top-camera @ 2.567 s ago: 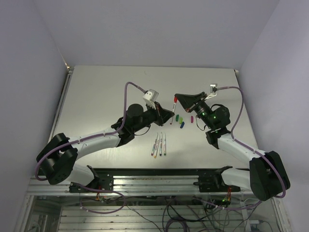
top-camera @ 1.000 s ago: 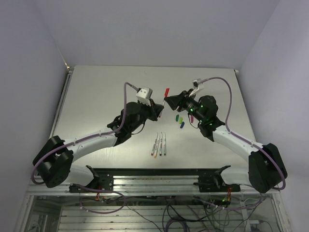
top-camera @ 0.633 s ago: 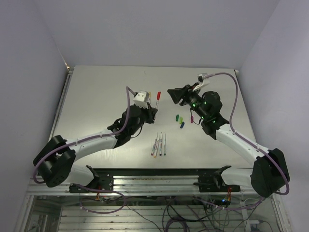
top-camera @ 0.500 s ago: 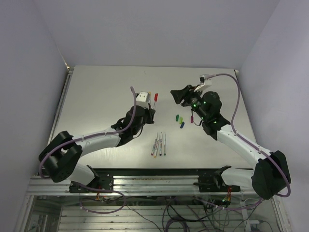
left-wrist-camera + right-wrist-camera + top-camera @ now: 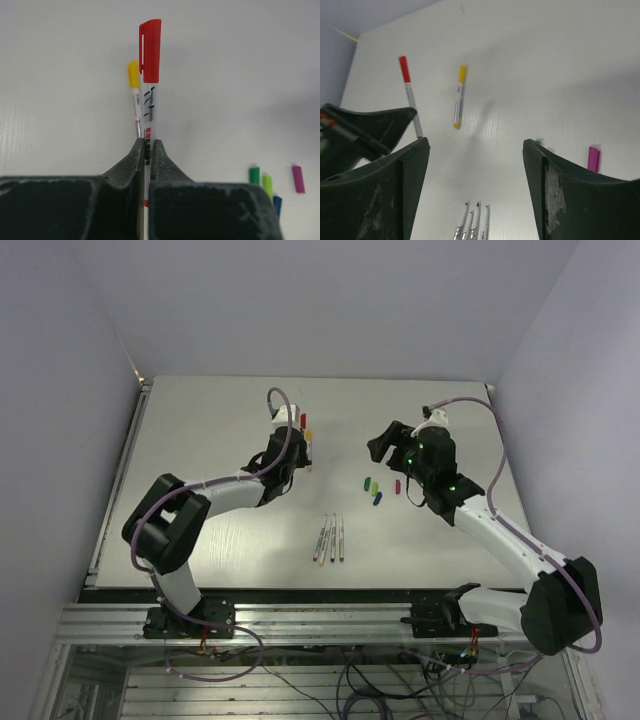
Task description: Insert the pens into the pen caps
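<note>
Left end effector (image 5: 145, 143) pinches red-capped pen (image 5: 149, 102) (protruding forward).

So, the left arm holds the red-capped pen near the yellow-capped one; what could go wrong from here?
1. The left jaws are shut low on the red-capped pen, most of it sticking out. Laid down here, it may bump or land on the yellow-capped pen lying nearby.
2. The green cap, lime cap and blue cap lie close together; the right jaws, wide open, might push one away while taking another.
</note>
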Tool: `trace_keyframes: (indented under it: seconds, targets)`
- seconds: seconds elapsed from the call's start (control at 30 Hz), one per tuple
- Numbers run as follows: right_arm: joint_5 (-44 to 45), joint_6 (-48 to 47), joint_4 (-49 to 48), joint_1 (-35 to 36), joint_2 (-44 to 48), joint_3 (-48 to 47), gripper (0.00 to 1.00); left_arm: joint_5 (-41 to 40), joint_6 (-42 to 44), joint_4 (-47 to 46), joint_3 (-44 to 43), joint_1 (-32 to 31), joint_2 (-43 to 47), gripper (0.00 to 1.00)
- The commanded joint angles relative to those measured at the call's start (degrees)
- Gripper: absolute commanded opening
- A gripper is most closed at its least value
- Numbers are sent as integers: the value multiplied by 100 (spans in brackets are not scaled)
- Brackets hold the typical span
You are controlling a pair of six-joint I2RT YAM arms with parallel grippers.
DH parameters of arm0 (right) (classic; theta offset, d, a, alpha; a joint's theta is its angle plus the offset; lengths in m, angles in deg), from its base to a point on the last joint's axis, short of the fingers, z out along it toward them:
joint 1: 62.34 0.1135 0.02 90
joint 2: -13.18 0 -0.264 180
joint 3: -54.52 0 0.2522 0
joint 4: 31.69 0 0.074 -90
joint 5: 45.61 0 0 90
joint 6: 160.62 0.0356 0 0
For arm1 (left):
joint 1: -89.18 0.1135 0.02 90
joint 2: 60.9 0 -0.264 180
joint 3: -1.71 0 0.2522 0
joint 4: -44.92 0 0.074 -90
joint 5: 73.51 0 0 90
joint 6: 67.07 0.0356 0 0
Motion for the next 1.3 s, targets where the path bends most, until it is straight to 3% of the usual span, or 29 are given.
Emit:
trace_keyframes:
  seconds: [0.0,0.47,1.03,1.27]
  targets:
    - [608,-216,-152,-8,487,144,75,213,-86,121,-509,226,-394,7]
    - [1409,-954,-113,-16,858,394,68,422,-54,548,-1443,606,-1589,7]
    - [1432,-1052,-132,-16,806,438,68,413,-355,1121,-1909,644,-2306,7]
    - [1396,-1060,-163,-16,770,448,68,209,-454,1226,-1845,638,-2214,16]
